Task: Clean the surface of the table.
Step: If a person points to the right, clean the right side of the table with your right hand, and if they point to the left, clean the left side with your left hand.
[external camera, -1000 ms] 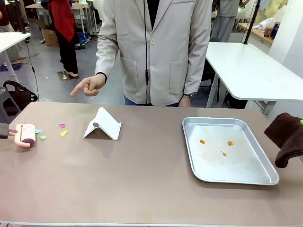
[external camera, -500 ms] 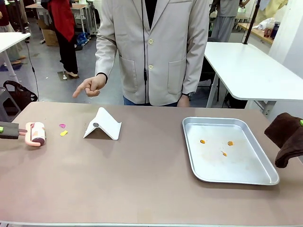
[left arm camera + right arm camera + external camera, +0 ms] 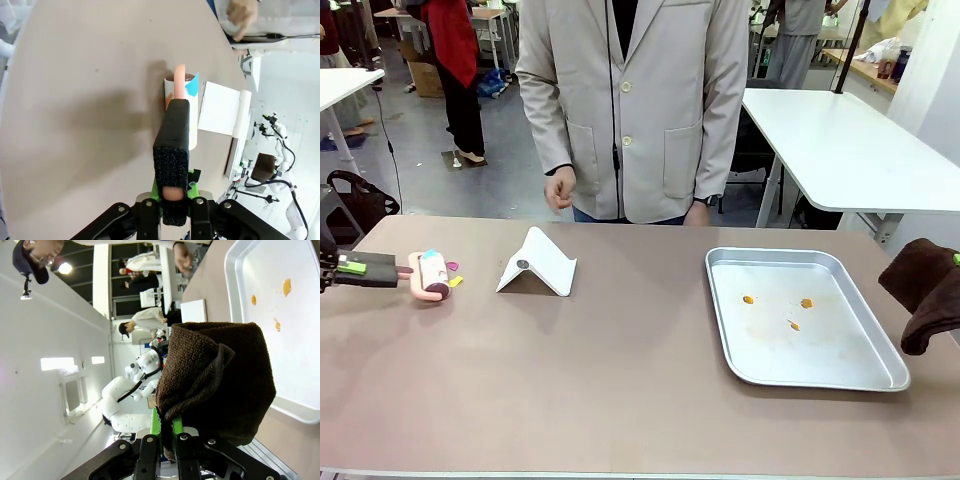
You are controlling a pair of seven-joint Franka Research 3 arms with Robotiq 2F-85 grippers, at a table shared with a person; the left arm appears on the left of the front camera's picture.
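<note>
The brownish-taupe surface [image 3: 620,400] spreads before me from edge to edge, and on its right half lies the shiny metal tray [image 3: 725,330], which I take as my mark. Behind the far edge, to the left of the tray, stands a person in a pale beige jacket [image 3: 630,100], one hand [image 3: 560,188] curled loosely at waist height, above the surface and not touching it. Just past the tray's right rim hangs a dark brown towel [image 3: 925,290], bunched and folded over; my right pincer [image 3: 167,432] is pressed together on it, the green pads buried in the cloth, and the towel hangs clear of the tray. Well to the left of the tray sits a white folded stand [image 3: 545,265], tent-shaped, with a small round hole in its near face. Farther from the tray, beyond the stand, my left pincer [image 3: 350,267] pinches the black foam handle of a pink-framed lint roller [image 3: 430,275], whose white roll seems to rest on the surface, with a blue scrap [image 3: 192,85] stuck to it. On the tray side of the roller, touching or just beside it, lie small pink and yellow paper scraps [image 3: 453,281]. Inside the tray lie three orange sauce spots, set well apart from one another.
</note>
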